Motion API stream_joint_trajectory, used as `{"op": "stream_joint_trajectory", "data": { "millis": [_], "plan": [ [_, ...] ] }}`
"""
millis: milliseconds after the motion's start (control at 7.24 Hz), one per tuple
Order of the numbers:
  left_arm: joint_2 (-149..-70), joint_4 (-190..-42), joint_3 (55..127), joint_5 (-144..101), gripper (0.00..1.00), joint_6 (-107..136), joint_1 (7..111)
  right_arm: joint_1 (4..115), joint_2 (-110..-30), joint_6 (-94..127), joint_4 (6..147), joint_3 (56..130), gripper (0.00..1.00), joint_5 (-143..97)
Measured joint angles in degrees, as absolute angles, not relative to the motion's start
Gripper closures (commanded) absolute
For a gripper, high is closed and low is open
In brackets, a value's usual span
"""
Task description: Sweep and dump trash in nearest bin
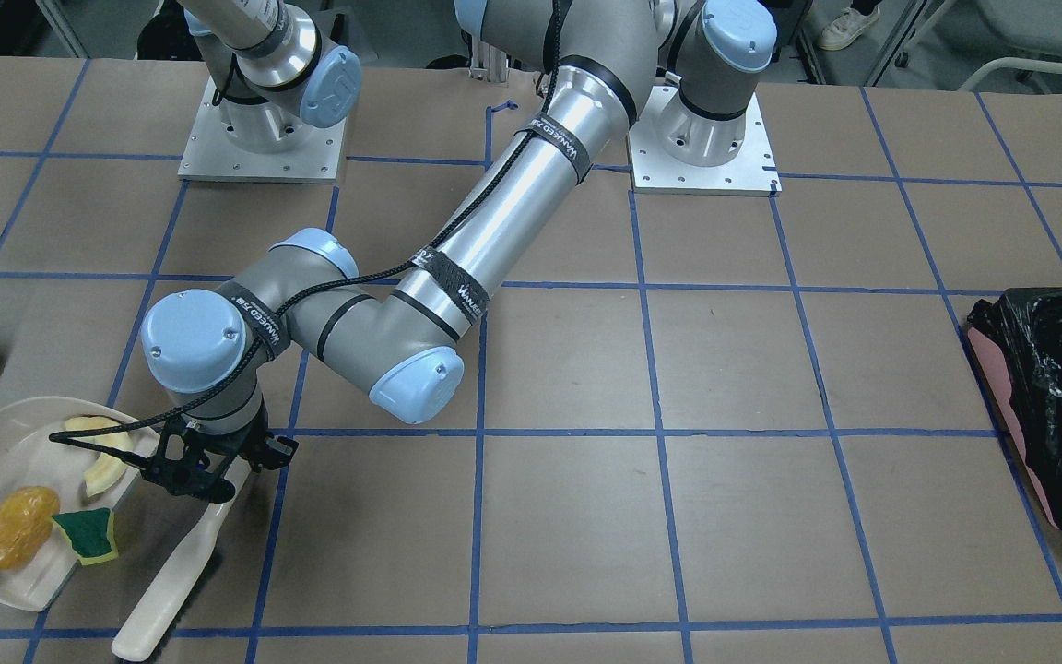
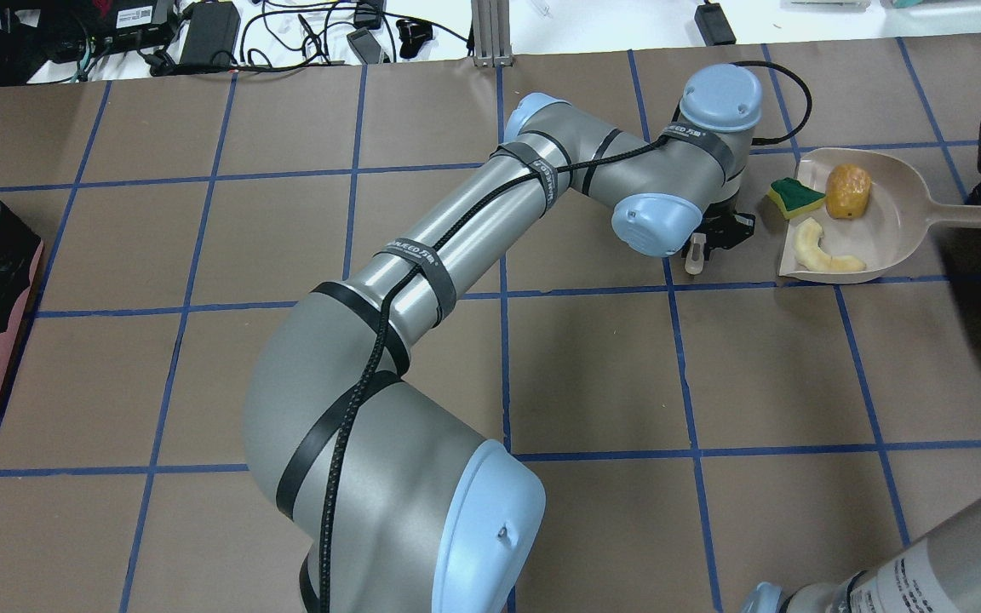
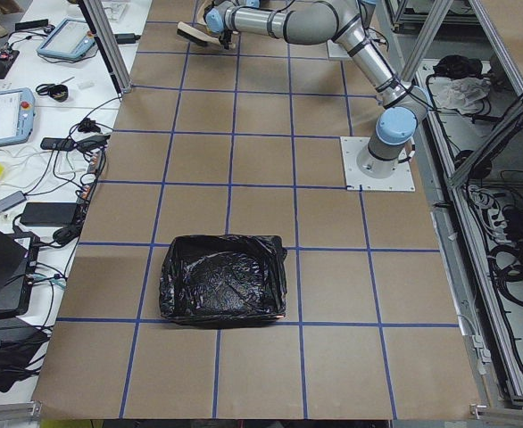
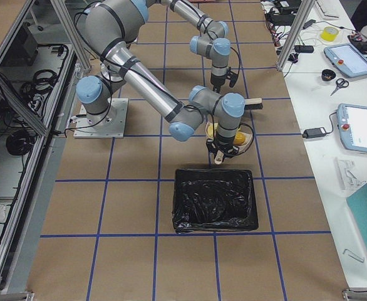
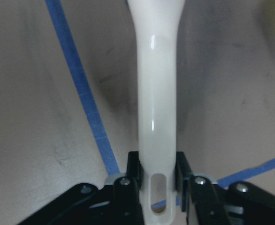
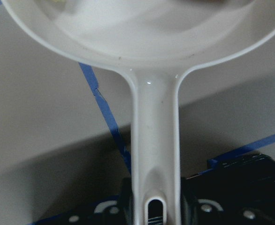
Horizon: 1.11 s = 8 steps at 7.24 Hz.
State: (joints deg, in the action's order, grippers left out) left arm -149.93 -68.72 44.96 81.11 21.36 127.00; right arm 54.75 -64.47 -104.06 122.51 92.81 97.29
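L gripper clamps brush; arm extended across table.

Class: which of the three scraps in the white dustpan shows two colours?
The green-and-yellow sponge chunk at the lip of the white dustpan; the potato-like lump is wholly brown-orange, the curved crescent wholly pale yellow.

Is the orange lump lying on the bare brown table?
No, the orange lump sits inside the white dustpan, not on the table paper.

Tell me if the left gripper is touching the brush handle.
Touching. The left wrist view shows both fingers pressed against the white brush handle.
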Motion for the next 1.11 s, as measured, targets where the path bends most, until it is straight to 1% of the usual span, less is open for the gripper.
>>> {"op": "stream_joint_trajectory", "data": {
  "millis": [553, 1105],
  "plan": [
    [-150.64, -68.53, 40.71, 76.34, 1.00, 24.95, 128.28, 54.76, -64.68, -103.41, 122.27, 92.81, 0.81, 97.29],
    [-153.64, -66.20, 36.75, 74.80, 1.00, 27.21, 128.32, 54.76, -64.69, -103.08, 122.25, 92.81, 0.81, 97.22]
  ]
}}
